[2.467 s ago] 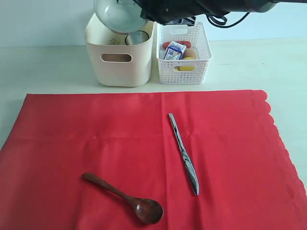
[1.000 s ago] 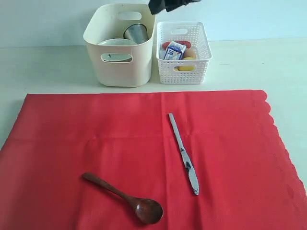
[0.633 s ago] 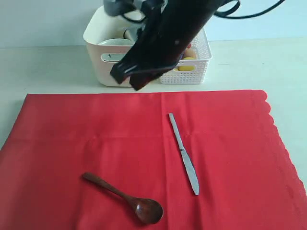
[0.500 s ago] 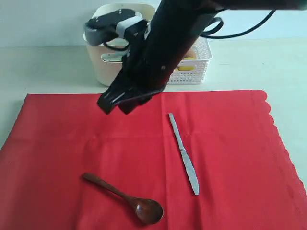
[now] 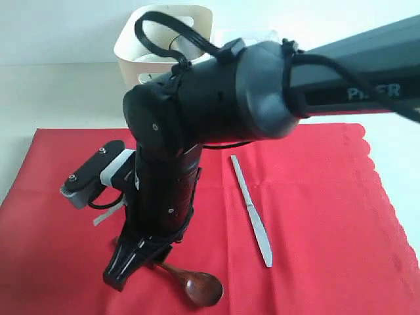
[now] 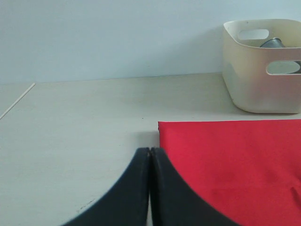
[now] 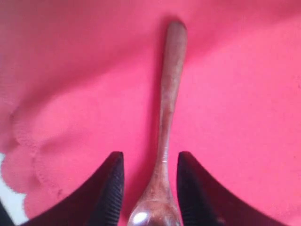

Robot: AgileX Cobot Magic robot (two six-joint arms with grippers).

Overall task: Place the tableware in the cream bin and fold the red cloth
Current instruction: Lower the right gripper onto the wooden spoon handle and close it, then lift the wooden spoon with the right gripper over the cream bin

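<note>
Right gripper (image 7: 149,160), fingers (image 7: 109,188) spread astride the neck of the dark wooden spoon (image 7: 171,70), which lies on the red cloth (image 7: 244,117) near the silver table knife (image 5: 252,213); left gripper (image 6: 150,153), fingers pressed together, over the worktop (image 6: 84,122) beside the cloth's corner.

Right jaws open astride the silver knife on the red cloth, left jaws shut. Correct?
Not quite. The right jaws are open astride the dark wooden spoon, not the silver knife, which lies apart from them on the red cloth. The right wrist view shows the spoon's handle running between the two jaws. The rest stands: the spoon is on the red cloth, and the left jaws are shut.
</note>
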